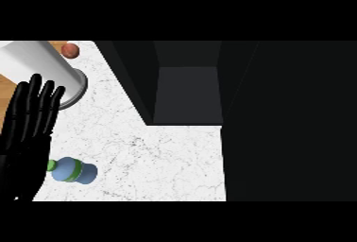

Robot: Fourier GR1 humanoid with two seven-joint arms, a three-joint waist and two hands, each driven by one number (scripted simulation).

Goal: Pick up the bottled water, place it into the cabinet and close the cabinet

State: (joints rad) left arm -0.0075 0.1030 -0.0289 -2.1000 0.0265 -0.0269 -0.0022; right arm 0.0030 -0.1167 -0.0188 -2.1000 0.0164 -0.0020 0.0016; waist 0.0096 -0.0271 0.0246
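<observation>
The bottled water (pixel 74 170) stands upright near the table's front-left corner, blue with a green band and a small green cap at the left in the view. The cap end sits against the edge of the left hand (pixel 26 127), which covers part of it, so I cannot tell whether the two touch. The hand stands along the left edge of the view, black, its fingers (pixel 43 101) straight and spread, pointing away from the robot, holding nothing. Its wrist runs out of view at the bottom left. No right hand shows.

Behind the fingertips a tall white cylinder (pixel 38 64) on a grey round base stands tilted in the view, its top cut off by the upper left corner. Just beyond it a small reddish-brown round thing (pixel 70 49) rests near the table's far edge; what it is, I cannot make out. A strip of wood-coloured surface (pixel 7 85) shows at the far left, mostly hidden behind the cylinder and hand.

The table (pixel 160 156) is white marble with fine grey veins. The cabinet (pixel 188 90) is dark and stands open at the table's far right, its inside a dim grey hollow. Right of it everything is black, and no door can be told apart there. Between bottle and cabinet the marble lies bare.
</observation>
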